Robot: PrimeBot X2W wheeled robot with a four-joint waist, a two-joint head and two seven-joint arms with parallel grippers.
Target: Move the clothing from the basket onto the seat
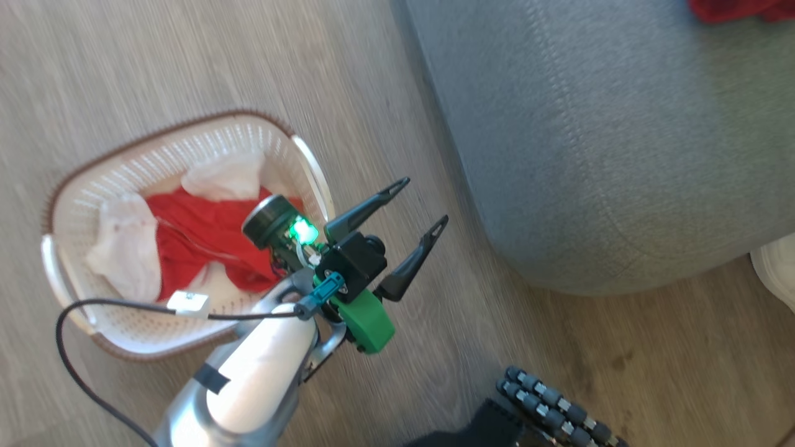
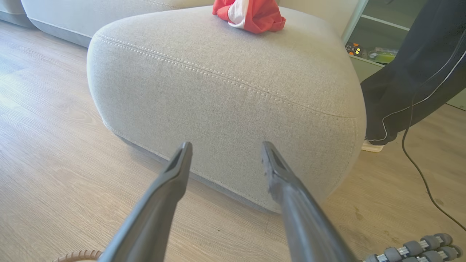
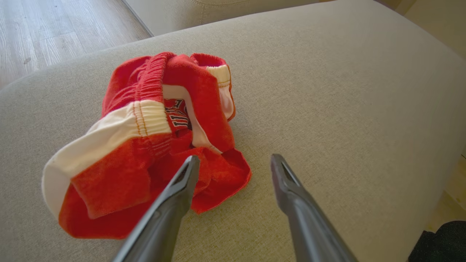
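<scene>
A cream basket with a brown rim stands on the wood floor at the left of the head view, holding red and white clothing. My left gripper hovers open beside the basket's right side, pointing at the grey seat, whose side faces the empty fingers in the left wrist view. Another red and white garment lies bunched on the seat top. My right gripper stands open just above the seat, its left finger over the garment's edge, gripping nothing. That garment also shows on the seat's far side.
A person's dark trouser leg and pale shoe stand at the seat's right corner. A black cable trails on the floor there. My wheeled base's rollers show at the bottom. A sofa lies behind the seat.
</scene>
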